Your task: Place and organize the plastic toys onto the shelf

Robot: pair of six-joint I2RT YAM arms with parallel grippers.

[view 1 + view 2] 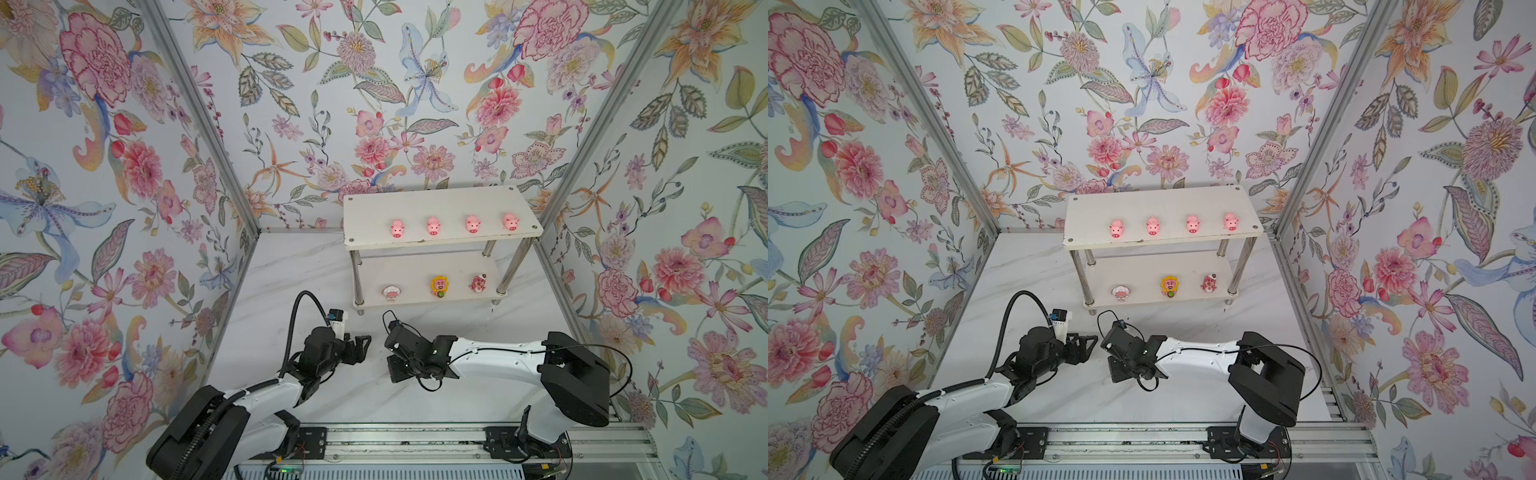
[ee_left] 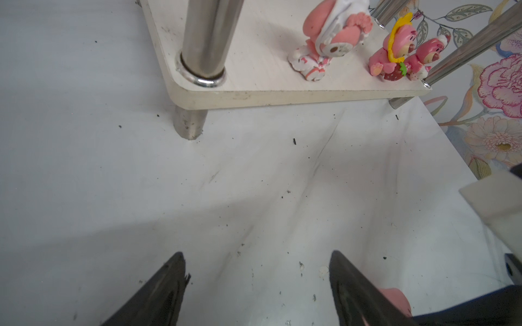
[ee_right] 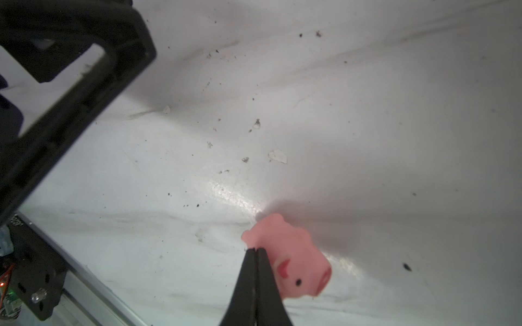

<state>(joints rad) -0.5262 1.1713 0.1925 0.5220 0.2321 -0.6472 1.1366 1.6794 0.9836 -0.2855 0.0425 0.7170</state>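
The shelf (image 1: 440,205) stands at the back with several pale pink pigs (image 1: 433,226) in a row on its top board. Its lower board (image 2: 254,96) carries the white-pink toy (image 1: 390,292), the yellow sunflower-faced one (image 1: 439,286) and the dark pink bear (image 1: 478,283). One more pig (image 3: 296,262) lies on the white table, pressed against the side of my right gripper (image 3: 255,249). Those jaws are closed flat together, and no part of the pig shows between them. My left gripper (image 2: 257,271) hangs open and empty just left of it, and the pig (image 2: 395,302) peeks out behind one of its fingers.
Floral wallpaper panels with aluminium posts close in the left, back and right sides. A metal rail (image 1: 415,440) with both arm bases runs along the front edge. The two grippers (image 1: 361,345) nearly face each other in front of the shelf. Dark specks dot the table.
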